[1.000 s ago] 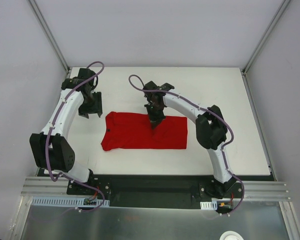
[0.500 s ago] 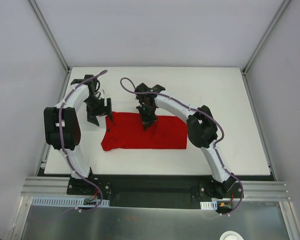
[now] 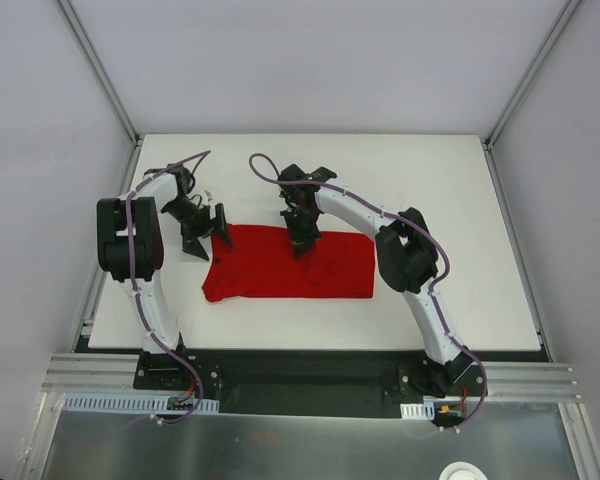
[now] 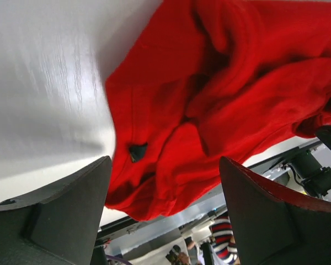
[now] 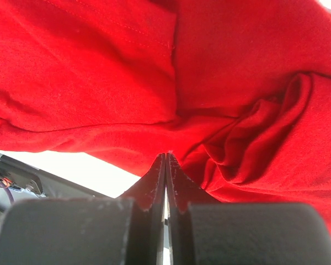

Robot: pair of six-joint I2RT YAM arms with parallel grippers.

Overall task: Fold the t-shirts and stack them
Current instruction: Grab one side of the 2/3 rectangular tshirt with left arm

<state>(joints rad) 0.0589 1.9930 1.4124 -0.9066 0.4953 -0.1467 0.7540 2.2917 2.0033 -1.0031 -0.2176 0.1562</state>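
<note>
The red t-shirt lies folded in a flat band on the white table. My left gripper is open at the shirt's far left corner. In the left wrist view its jaws stand wide apart with the rumpled shirt between and beyond them, not gripped. My right gripper sits on the shirt's far edge near the middle. In the right wrist view its fingers are pressed together with nothing between the tips, and fabric bunches to the right of them.
The table's front edge meets a black rail where both arm bases stand. Grey walls and slanted frame posts close in the back and sides. Bare table lies right of the shirt.
My left arm folded in and brought its open gripper down to the shirt's far left corner. My right gripper stayed shut at the shirt's far edge, shifting only slightly.
</note>
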